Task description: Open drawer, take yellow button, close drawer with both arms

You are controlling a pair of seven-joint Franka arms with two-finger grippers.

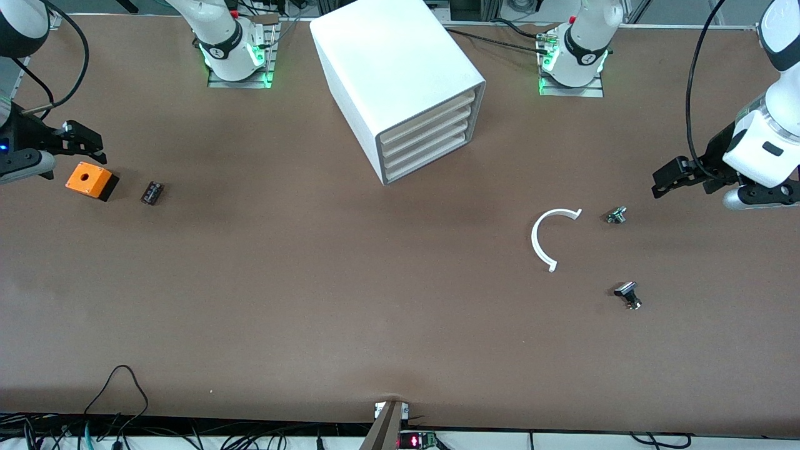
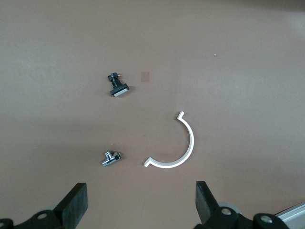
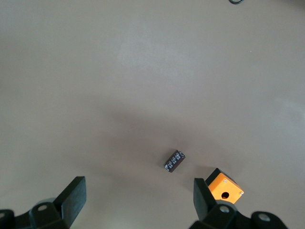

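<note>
The white cabinet (image 1: 400, 69) stands at the middle of the table near the arms' bases. All its slim drawers are shut, the topmost drawer (image 1: 430, 114) included. The button lies on the table. My left gripper (image 1: 670, 179) (image 2: 141, 202) hangs open and empty over the table at the left arm's end, close to a white C-shaped ring (image 1: 535, 237) (image 2: 190, 143). My right gripper (image 1: 84, 142) (image 3: 138, 196) hangs open and empty at the right arm's end, just by an orange box with a hole (image 1: 90, 180) (image 3: 224, 188).
A small silver part (image 1: 616, 215) (image 2: 111, 158) and a black-and-silver part (image 1: 627, 295) (image 2: 117, 87) lie beside the ring. A small black block (image 1: 152, 192) (image 3: 174, 161) lies by the orange box. Cables run along the table edge nearest the front camera.
</note>
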